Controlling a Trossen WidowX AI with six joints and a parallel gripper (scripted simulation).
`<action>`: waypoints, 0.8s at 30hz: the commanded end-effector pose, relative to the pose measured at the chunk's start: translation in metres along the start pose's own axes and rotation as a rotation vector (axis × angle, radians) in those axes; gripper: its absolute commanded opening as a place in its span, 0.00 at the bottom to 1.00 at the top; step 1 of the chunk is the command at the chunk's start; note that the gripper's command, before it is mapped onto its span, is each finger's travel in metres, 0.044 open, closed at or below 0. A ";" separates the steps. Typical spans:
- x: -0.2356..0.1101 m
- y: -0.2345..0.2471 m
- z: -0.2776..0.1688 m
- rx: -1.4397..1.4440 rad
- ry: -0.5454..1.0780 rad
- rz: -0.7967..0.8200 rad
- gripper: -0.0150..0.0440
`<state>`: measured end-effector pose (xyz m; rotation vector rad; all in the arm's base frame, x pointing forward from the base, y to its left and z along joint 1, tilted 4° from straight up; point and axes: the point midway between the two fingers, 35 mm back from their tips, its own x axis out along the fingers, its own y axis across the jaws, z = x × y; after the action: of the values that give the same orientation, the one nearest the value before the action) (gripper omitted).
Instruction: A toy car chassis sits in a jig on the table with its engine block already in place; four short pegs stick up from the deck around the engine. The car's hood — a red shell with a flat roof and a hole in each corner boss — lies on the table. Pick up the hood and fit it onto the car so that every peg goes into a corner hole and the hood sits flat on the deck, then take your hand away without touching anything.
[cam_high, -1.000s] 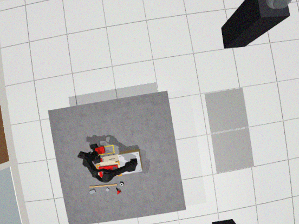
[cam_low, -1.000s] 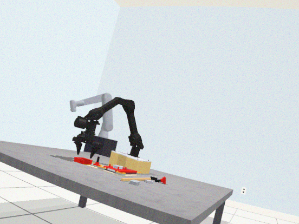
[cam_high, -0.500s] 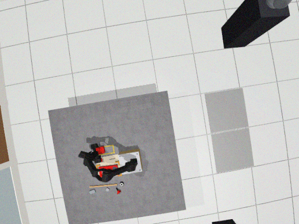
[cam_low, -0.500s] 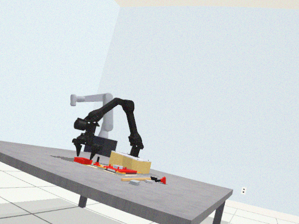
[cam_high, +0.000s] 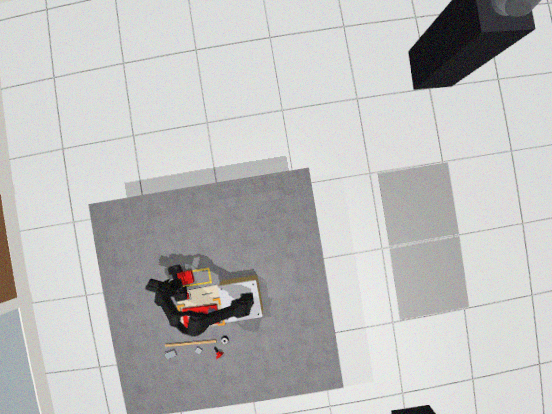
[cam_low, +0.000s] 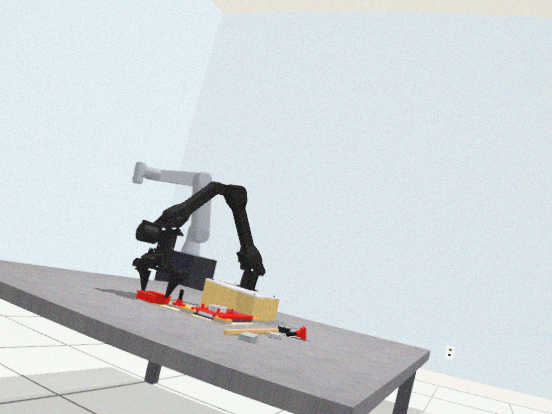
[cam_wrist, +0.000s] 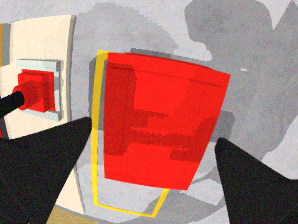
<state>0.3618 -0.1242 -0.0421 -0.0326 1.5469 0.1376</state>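
The red hood (cam_wrist: 160, 119) (cam_low: 152, 297) (cam_high: 186, 276) lies flat on the grey table (cam_high: 250, 225) (cam_low: 325, 360), partly inside a yellow outline (cam_wrist: 99, 163) (cam_high: 202, 270). My gripper (cam_wrist: 156, 133) (cam_low: 156, 286) is open and hangs just above the hood, one finger on each side of it, touching nothing. The car chassis (cam_low: 225, 314) (cam_high: 200, 310) sits in its jig to the side of the hood. In the wrist view a red block (cam_wrist: 36, 90) on a cream plate shows at the left edge, with a black peg (cam_wrist: 9, 103) beside it.
A tan box (cam_low: 240, 300) stands by the chassis under the arm's base. A wooden stick (cam_high: 190, 343) (cam_low: 250, 330), small grey blocks (cam_high: 171, 354), a white ring (cam_high: 225, 340) and a red and black part (cam_high: 218, 354) (cam_low: 297, 333) lie beyond the chassis. A pale second arm (cam_low: 197, 210) stands behind.
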 end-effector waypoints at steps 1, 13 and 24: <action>0.002 -0.001 0.000 0.005 0.000 -0.006 1.00; 0.008 -0.001 0.000 0.005 0.000 -0.006 1.00; 0.010 0.000 0.000 0.000 0.000 0.000 0.87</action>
<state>0.3617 -0.1234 -0.0529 -0.0324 1.5476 0.1378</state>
